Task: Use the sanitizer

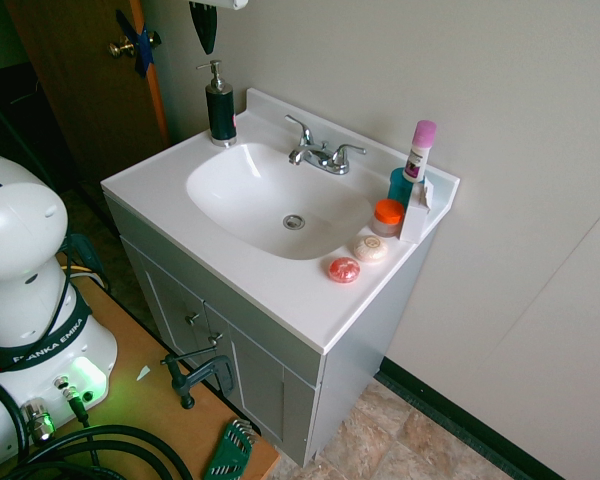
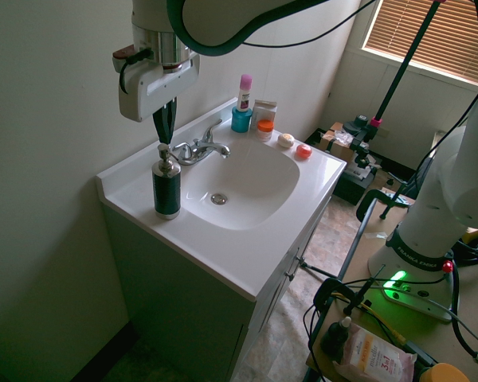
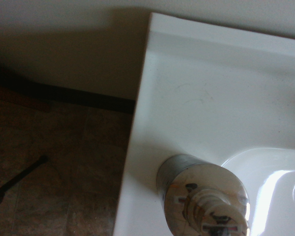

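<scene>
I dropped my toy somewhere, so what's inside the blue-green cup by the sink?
The tube with the pink cap stands in the blue-green cup. The cup's sides hide its bottom, so I can't tell whether anything else is down there.

White rounded arm (image 1: 20, 235), black cables (image 1: 110, 440)

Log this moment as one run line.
claw: shut, above pump | sanitizer: upright beside basin | pressing: not evident

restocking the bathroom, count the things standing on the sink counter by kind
dark pump bottle with silver head: 1
white tube with pink cap: 1
teal cup: 1
orange-lidded jar: 1
small grey-white box: 1
round items, cream and red: 2
total: 7
</scene>
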Controlling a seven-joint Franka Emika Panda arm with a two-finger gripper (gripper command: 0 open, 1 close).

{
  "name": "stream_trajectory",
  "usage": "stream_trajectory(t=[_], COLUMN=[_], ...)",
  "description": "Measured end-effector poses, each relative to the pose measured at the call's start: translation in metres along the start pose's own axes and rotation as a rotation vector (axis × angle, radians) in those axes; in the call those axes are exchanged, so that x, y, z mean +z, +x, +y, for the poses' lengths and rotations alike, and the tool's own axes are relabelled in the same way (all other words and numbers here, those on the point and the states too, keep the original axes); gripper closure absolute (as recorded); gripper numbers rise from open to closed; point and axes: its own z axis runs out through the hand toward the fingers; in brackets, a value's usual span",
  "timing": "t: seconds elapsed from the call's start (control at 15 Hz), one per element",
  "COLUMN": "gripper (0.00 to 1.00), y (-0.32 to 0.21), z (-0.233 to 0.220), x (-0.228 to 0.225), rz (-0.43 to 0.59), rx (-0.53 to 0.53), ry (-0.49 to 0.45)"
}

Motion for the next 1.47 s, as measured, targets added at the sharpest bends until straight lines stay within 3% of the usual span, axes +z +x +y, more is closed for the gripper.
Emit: stream_trajectory(t=[1.47], gripper=[1.00], y=[0.001], z=[0.003], x=[0.019], rz=[-0.046], rx=[0.032], ry=[0.022])
